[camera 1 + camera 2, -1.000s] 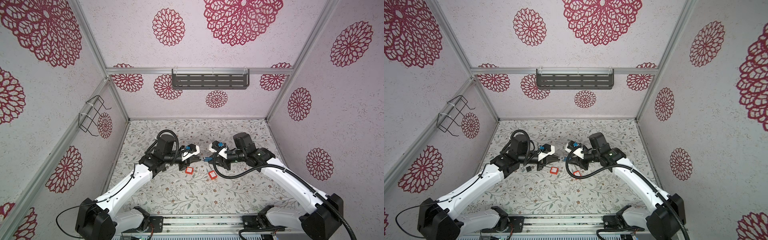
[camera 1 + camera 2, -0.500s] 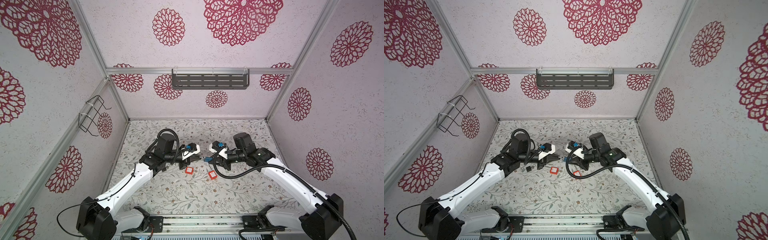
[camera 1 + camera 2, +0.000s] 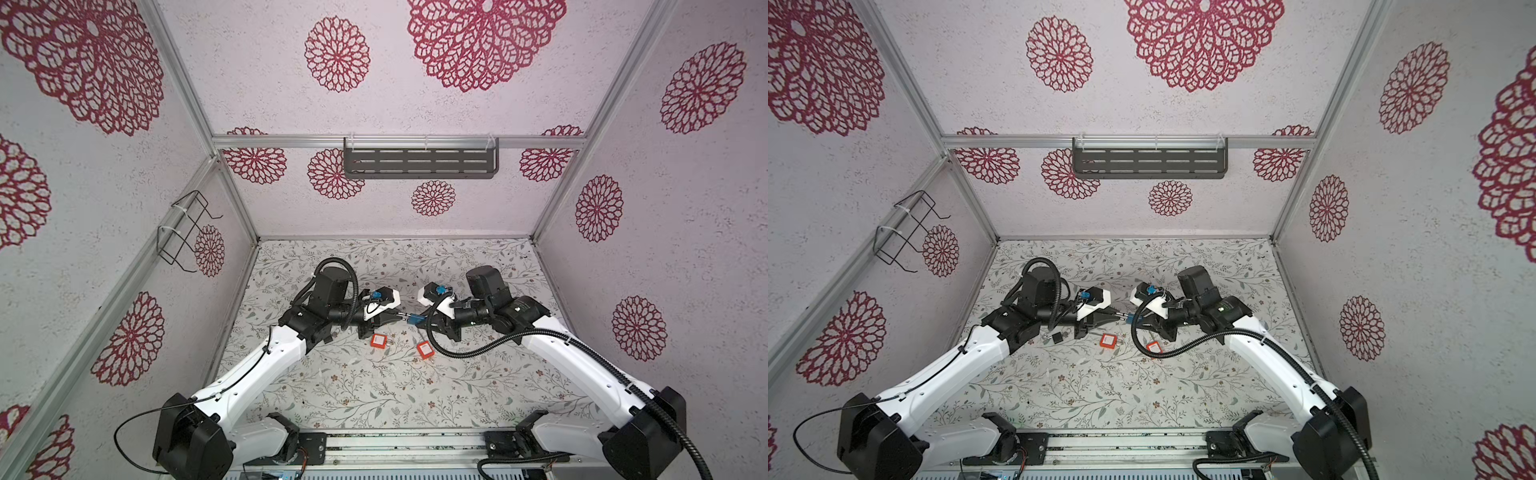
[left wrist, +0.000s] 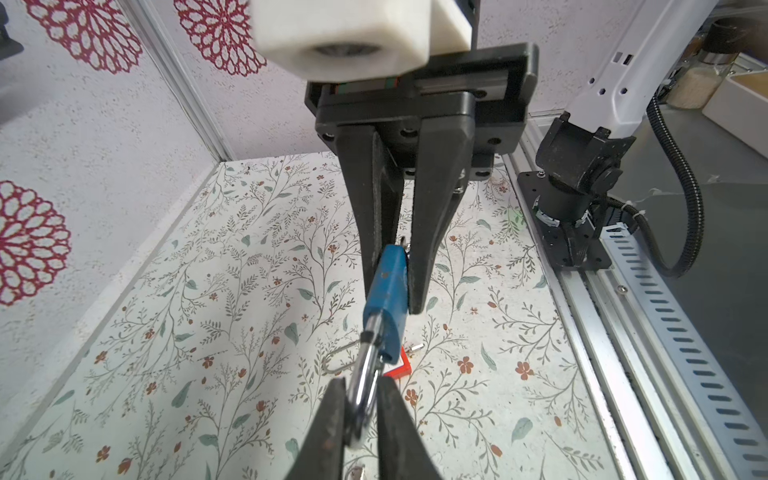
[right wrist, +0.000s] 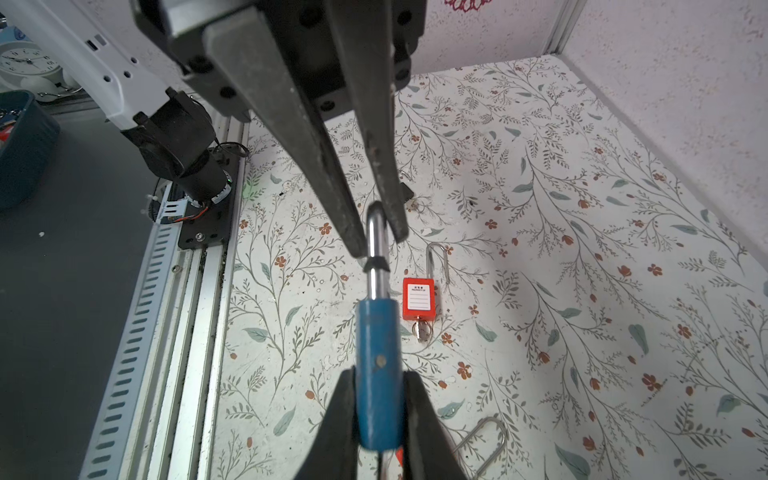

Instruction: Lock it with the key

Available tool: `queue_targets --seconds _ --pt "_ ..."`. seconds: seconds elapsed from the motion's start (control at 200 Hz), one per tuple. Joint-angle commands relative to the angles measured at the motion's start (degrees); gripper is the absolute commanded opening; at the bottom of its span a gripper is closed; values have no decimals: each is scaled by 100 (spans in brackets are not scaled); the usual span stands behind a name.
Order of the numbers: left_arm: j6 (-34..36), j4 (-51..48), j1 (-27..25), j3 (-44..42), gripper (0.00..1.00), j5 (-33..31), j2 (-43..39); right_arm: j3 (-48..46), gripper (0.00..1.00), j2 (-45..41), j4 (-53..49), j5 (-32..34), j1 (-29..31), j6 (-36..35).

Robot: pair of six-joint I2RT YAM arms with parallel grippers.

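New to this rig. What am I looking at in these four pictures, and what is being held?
The left arm and right arm are white robot arms working over a flowered table. Two pictures look down from overhead; two come from cameras on the wrists. The right end effector clamps a blue padlock by its body. The left end effector straddles its shackle; whether it grips is unclear. Two red padlocks lie on the table, one seemingly with a key.

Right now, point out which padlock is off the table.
The blue padlock, gripped in the air by the right end effector; the red padlocks lie on the table.
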Motion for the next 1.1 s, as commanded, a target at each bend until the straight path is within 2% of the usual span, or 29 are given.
queue_targets --seconds 0.0,0.265,0.615,0.916,1.096 --pt "20 30 67 58 23 278 -169 11 7 -118 449 -225 4 113" --pt "195 -189 104 62 21 348 -166 -8 6 -106 447 -258 6 111" --pt "223 -196 101 119 0 419 -69 -122 5 -169 672 -324 8 148" --pt "102 -295 75 71 0 646 -60 -254 2 -192 1044 -287 3 -154" --pt "132 -177 61 -52 0 523 -95 -419 2 -265 1757 -359 12 -132"
